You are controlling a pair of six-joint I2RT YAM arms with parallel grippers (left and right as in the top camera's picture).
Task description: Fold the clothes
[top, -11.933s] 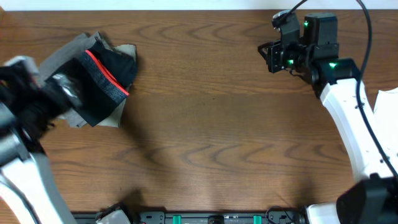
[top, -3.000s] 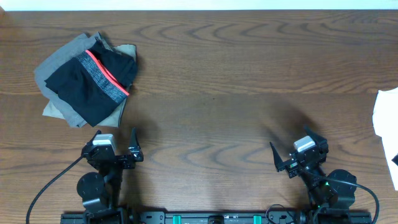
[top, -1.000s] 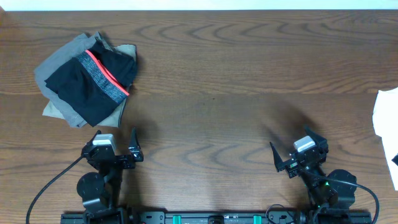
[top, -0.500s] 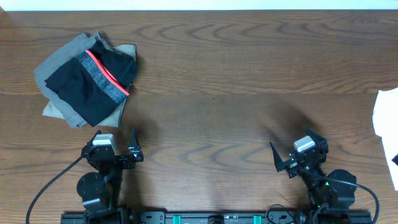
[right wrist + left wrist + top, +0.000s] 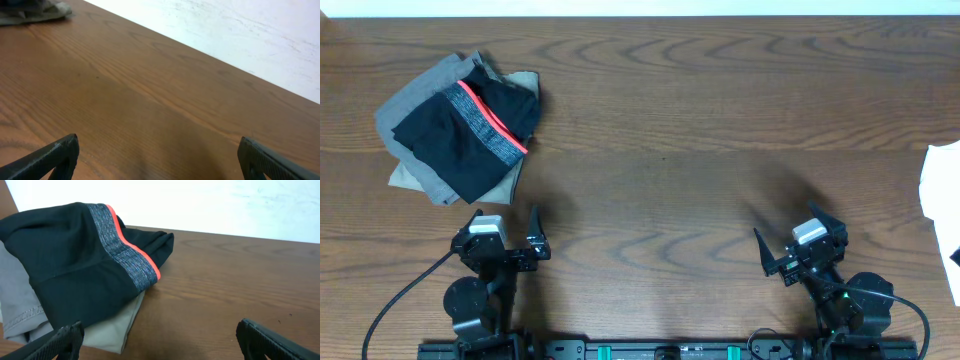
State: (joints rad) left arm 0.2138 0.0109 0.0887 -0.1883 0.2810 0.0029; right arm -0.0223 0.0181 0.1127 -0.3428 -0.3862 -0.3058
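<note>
Wood-grain table (image 5: 700,150), broad bare stretch across the middle and right; something white, maybe cloth, at the right edge (image 5: 942,190). Black leggings (image 5: 460,145), folded, grey-flecked waistband edged coral, lie far left atop folded grey trousers (image 5: 405,110). Left gripper (image 5: 504,222) near them, not touching, jaws wide, empty. Right gripper (image 5: 786,224) well apart, likewise wide.
</note>
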